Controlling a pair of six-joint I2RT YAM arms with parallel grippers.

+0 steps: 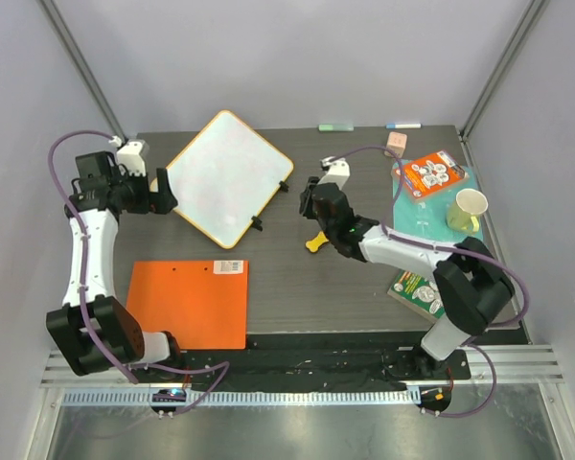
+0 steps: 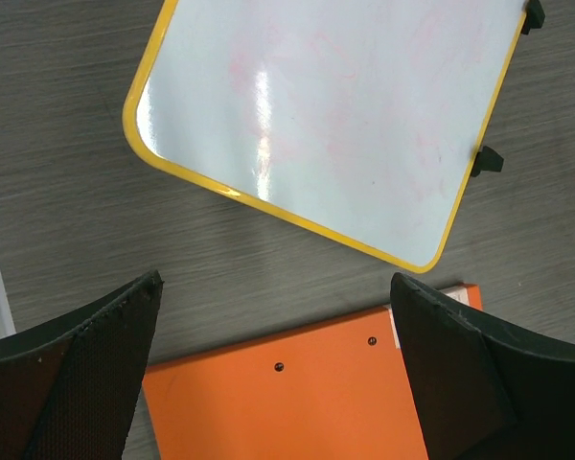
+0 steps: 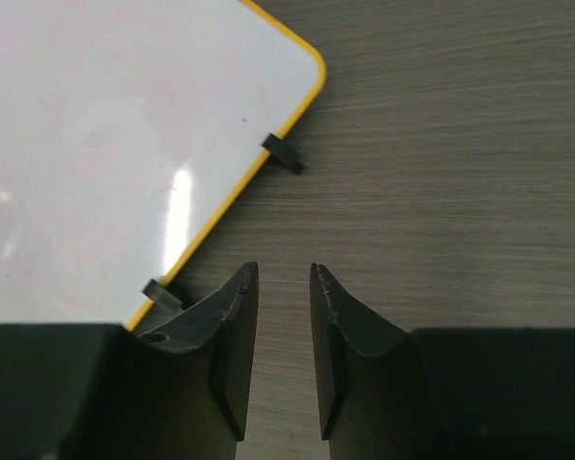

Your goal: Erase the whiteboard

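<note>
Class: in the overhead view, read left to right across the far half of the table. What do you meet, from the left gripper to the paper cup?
left gripper → whiteboard → right gripper → pink block → orange packet → paper cup

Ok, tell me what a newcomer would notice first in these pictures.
The whiteboard, yellow-rimmed and turned like a diamond at the table's far left-centre, with faint pink smears on it. A bright orange sheet lies nearer, at the left. The left pincer gapes wide by the board's left corner, the right pincer, narrowly open, by its clipped right edge; both are empty.
</note>
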